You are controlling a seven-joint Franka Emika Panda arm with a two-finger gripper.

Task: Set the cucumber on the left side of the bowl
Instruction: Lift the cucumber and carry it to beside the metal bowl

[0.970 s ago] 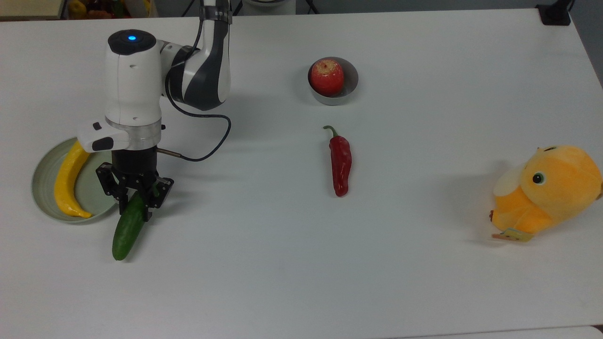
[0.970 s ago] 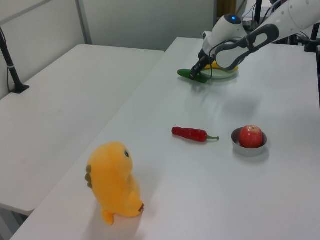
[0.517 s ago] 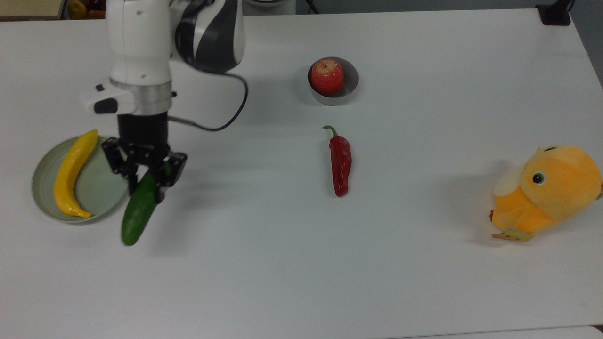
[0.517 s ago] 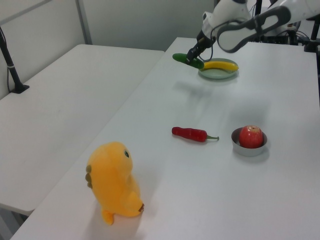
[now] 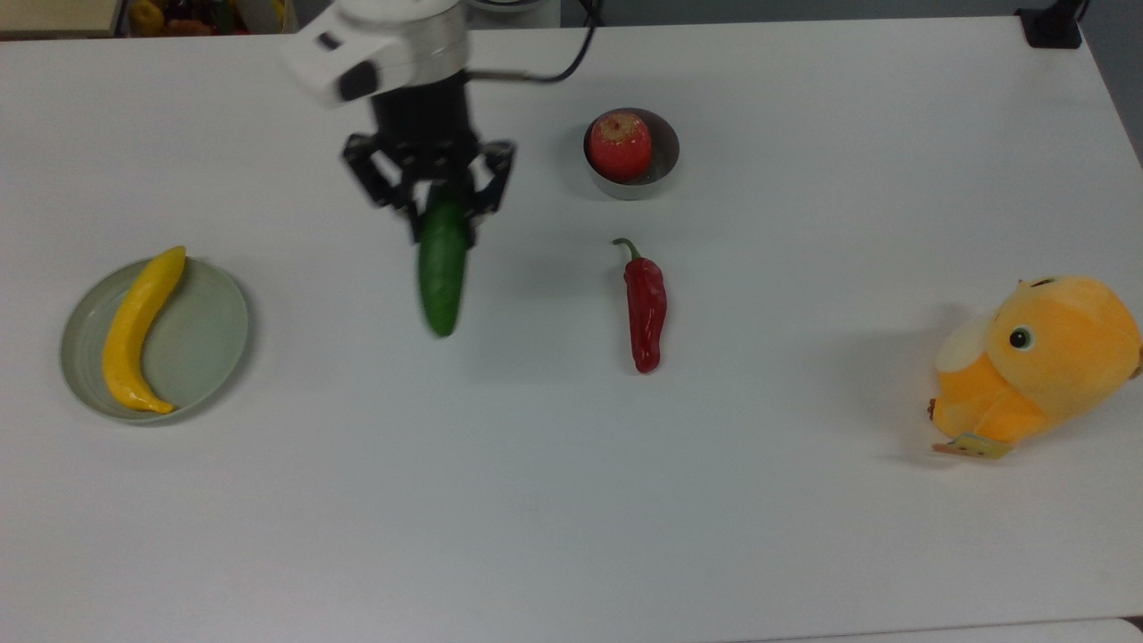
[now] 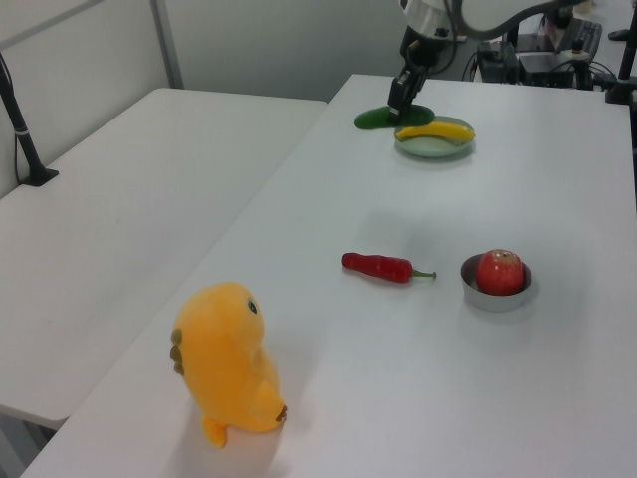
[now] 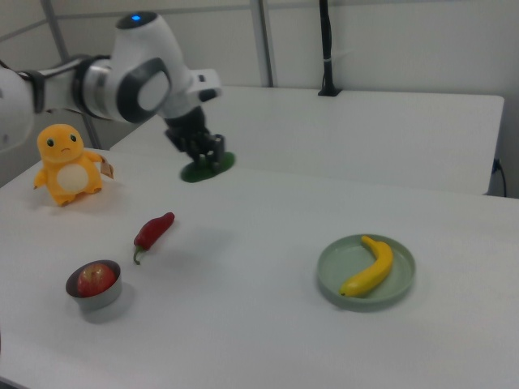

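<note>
1. Top view: the fingers [image 5: 412, 210] are clamping the upper end of the cucumber [image 5: 442, 268], jaws closed across its width; the gripper [image 5: 438, 210] is sitting in the upper middle of the frame.
2. The cucumber is hanging off the table [image 5: 571, 500], long axis running roughly top-to-bottom in the top view, free end pointing toward the frame's bottom.
3. Change: a second ago it was being held low beside the plate [image 5: 214, 313] at the frame's left, tilted diagonally. Now it is lifted, rotated nearly vertical in frame, and carried well to the right, clear of the plate and the banana [image 5: 134, 335].
4. Right view: the gripper [image 7: 203, 154] is holding the cucumber [image 7: 208, 168] in the upper left, above the table, beyond the chili [image 7: 152, 231].
5. The bowl [image 5: 665, 170], with the apple [image 5: 618, 146] in it, is sitting just right of the gripper in the top view; the chili [image 5: 645, 308] is lying below it.
6. Meaning: grasp is holding and transport is still under way. The cucumber is still some way from the open spot on the top view's right of the bowl; remaining work looks like a longer move past the bowl, lowering and release.
7. Risk: the free end swinging into the bowl or chili during descent.
</note>
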